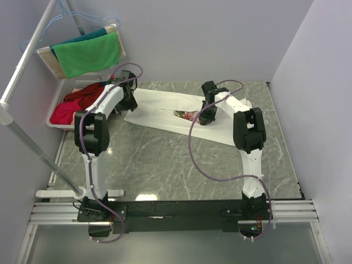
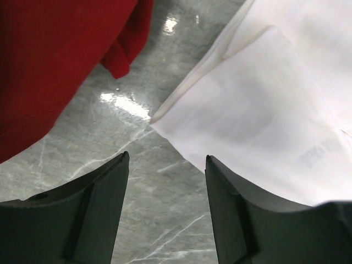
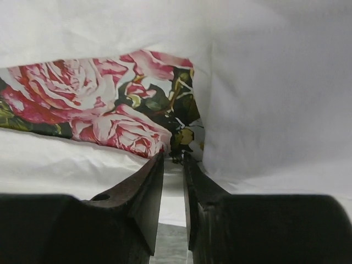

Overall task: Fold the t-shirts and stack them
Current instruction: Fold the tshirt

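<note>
A white t-shirt (image 1: 165, 110) lies spread across the back middle of the table, partly folded over itself, with a slit of its pink-rose print (image 1: 187, 115) showing. My left gripper (image 1: 127, 103) hovers at the shirt's left end. In the left wrist view it (image 2: 166, 159) is open and empty over bare table, with the white shirt corner (image 2: 264, 110) just ahead to the right. My right gripper (image 1: 204, 118) is on the shirt beside the print. In the right wrist view it (image 3: 173, 157) has its jaws almost together at the edge of the rose print (image 3: 110, 110).
A white basket (image 1: 61, 88) with red clothes (image 1: 71, 107) stands at the back left, and the red cloth (image 2: 55, 55) lies close to my left gripper. A green cloth (image 1: 88, 55) and a teal one hang on hangers above the basket. A rack pole (image 1: 33, 148) runs along the left. Walls close the back and right.
</note>
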Tool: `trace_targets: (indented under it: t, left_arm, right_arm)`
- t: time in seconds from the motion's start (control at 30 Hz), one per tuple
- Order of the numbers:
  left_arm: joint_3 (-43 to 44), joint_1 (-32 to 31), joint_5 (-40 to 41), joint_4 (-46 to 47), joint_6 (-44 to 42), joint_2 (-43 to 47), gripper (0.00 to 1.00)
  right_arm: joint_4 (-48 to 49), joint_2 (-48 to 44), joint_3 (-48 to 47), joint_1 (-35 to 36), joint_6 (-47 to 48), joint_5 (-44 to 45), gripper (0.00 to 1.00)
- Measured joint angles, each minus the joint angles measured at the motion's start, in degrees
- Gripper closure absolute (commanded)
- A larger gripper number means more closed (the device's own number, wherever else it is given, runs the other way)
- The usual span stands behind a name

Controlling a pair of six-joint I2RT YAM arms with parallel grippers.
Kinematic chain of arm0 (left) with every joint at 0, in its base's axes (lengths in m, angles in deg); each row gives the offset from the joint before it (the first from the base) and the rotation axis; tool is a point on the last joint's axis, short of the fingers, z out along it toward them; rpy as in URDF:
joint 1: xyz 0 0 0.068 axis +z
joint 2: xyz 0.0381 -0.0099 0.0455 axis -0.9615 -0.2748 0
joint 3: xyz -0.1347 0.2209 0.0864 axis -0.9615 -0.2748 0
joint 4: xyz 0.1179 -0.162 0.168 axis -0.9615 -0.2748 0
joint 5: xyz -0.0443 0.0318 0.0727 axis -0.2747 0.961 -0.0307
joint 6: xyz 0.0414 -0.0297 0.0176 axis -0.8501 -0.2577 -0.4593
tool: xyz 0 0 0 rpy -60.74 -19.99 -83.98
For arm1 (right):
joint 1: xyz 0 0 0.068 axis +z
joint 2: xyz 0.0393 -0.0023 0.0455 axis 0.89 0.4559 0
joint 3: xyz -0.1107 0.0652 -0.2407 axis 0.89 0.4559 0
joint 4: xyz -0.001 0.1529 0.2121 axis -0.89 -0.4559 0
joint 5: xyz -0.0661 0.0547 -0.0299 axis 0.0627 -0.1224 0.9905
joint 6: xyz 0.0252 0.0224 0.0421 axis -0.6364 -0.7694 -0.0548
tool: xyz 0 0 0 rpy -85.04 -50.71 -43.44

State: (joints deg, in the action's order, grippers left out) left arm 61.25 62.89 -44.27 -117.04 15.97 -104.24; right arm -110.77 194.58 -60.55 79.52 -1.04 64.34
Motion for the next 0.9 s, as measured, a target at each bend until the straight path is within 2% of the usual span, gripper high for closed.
trace_targets:
  t: [0.13, 0.3, 0.53, 0.7, 0.9]
  left_arm:
    - [0.31, 0.0, -1.27, 0.59, -0.63, -0.46, 0.36]
    - [0.42, 0.0, -2.75, 2.19, -1.49, -0.5, 0.36]
    - [1.7, 0.0, -3.91, 3.1, -1.73, -0.79, 0.35]
    - [5.16, 0.37, -4.63, 2.67, -1.7, -2.89, 0.35]
    - [10.71, 1.33, -11.54, 4.04, -1.75, -8.52, 0.35]
  right_arm:
    - [1.73, 0.02, -0.61, 0.28, 1.44, 0.57, 0.69]
    - [5.14, 0.04, -4.31, 1.2, 4.26, 3.28, 0.61]
    - [6.19, 3.74, -16.76, 5.64, 8.72, 5.42, 0.6]
    - [6.16, 3.89, -17.38, 10.56, 10.56, 4.57, 0.6]
    - [6.58, 6.95, -19.89, 15.67, 12.07, 1.03, 0.6]
